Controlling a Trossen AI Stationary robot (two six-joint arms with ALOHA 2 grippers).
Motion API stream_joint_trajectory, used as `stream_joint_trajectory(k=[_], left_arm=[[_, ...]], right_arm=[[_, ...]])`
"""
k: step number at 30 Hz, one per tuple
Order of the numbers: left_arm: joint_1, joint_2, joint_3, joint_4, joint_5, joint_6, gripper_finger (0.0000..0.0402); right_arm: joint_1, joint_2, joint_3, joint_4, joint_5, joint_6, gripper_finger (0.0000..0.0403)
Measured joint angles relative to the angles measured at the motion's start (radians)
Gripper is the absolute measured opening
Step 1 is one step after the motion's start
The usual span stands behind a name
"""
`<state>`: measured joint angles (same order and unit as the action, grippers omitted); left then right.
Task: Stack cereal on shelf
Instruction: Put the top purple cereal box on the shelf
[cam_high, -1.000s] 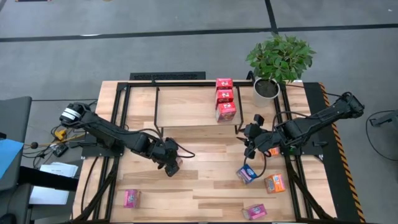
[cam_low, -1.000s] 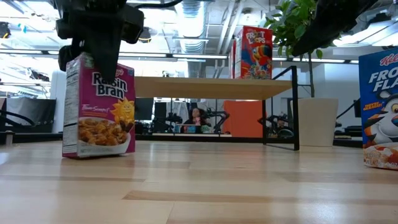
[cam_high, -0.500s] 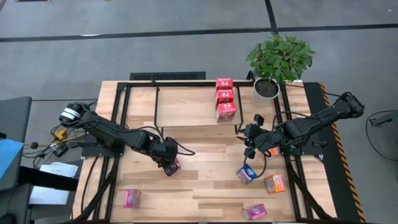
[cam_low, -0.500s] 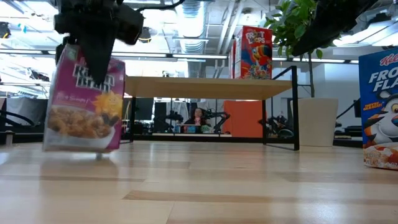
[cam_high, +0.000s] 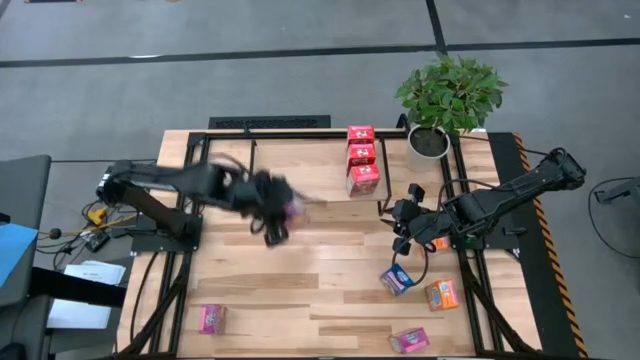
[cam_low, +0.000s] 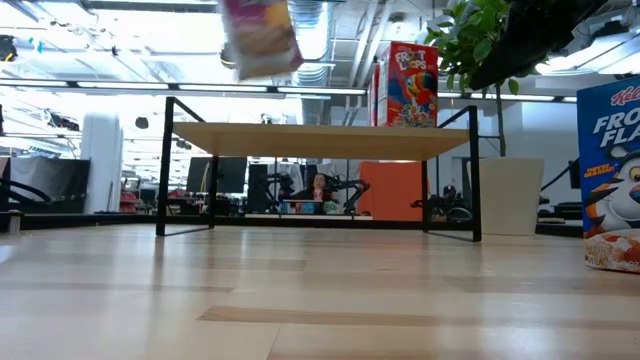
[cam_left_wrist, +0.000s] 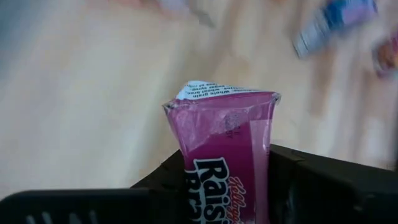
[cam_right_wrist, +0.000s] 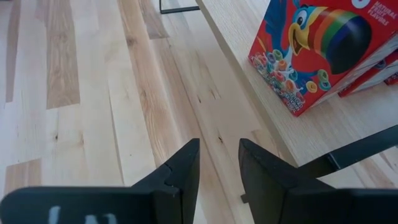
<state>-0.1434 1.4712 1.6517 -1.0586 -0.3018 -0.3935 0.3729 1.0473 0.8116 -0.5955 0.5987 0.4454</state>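
Left gripper: up off the table at the front edge of the shelf, left of its middle, blurred in the high view; its jaws pinch a magenta-pink Raisin Bran box by its sides, and the wrist view shows the box's top flap poking out past the fingers.
Carried box from table height: the same box sits high in the low view, tilted, above the level of the shelf's board.
Right gripper: hangs well above the table by the shelf's front right leg, fingers parted with nothing but bare wood showing between them.
Shelf stock: three red Froot Loops boxes stand in a row running front to back on the right part of the board; the nearest one shows in the upper right corner of the right wrist view.
Boxes on the table, right side: a blue Frosted Flakes box lies just in front of the right gripper, an orange-faced box close beside it, and a pink box nearer the front edge.
Boxes on the table, left side: one pink box lies alone near the front left corner.
Beyond the shelf: a potted plant stands at the back right corner of the table.
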Motion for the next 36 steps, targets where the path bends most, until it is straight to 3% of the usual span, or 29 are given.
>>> stream_joint_trajectory(k=[3,7,15,22,31,36], left_arm=[[0.063,0.000,0.123,-0.013,-0.073,0.182,0.0104],[0.172,0.007,0.222,-0.013,-0.052,0.409,0.0104],[0.427,0.088,0.246,-0.008,0.242,0.673,0.0104],[0.527,0.255,0.322,-0.019,0.305,0.847,0.0104],[0.591,0.467,0.592,-0.161,0.382,0.980,0.0104],[0.624,0.537,0.674,-0.183,0.406,0.986,0.0131]], right_arm=[[-0.001,0.000,0.000,0.000,0.000,0.000,0.0138],[-0.001,0.000,0.000,0.000,0.000,0.000,0.0133],[-0.001,0.000,0.000,0.000,0.001,0.000,0.0129],[-0.003,0.000,0.000,-0.005,0.001,0.000,0.0130],[-0.012,0.000,0.000,-0.006,0.002,0.000,0.0130],[-0.016,0.000,0.000,-0.006,0.002,0.000,0.0127]])
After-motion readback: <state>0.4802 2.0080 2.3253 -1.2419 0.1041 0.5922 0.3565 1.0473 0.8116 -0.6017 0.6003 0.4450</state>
